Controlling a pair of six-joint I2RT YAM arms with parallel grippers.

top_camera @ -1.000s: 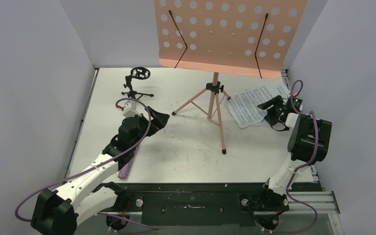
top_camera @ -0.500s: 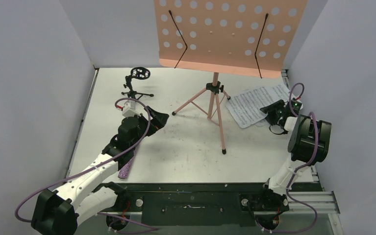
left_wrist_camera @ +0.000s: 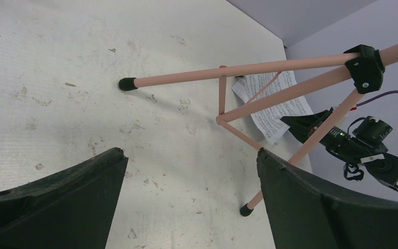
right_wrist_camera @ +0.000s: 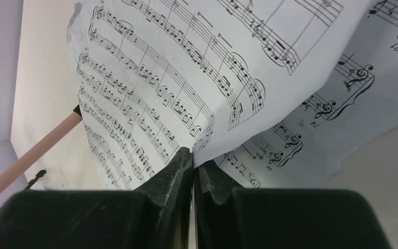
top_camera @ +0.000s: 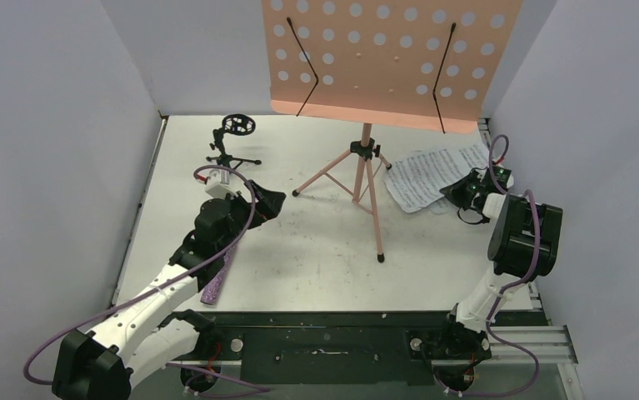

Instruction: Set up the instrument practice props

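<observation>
While the right gripper (right_wrist_camera: 192,155) pinches one sheet's (right_wrist_camera: 176,67) edge, we see a second page (right_wrist_camera: 342,88) beneath on the bench (top_camera: 316,250).
Left gripper (left_wrist_camera: 189,155) gapes empty; its arm (top_camera: 153,292) hides most of our one microphone (top_camera: 216,285).

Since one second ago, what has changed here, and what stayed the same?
The right gripper closed its fingers on the edge of the top white sheet-music page, which now bends upward. The left gripper stayed wide open, and the pink perforated tripod music stand, the small black tripod mic stand and the purple glitter microphone did not move.
</observation>
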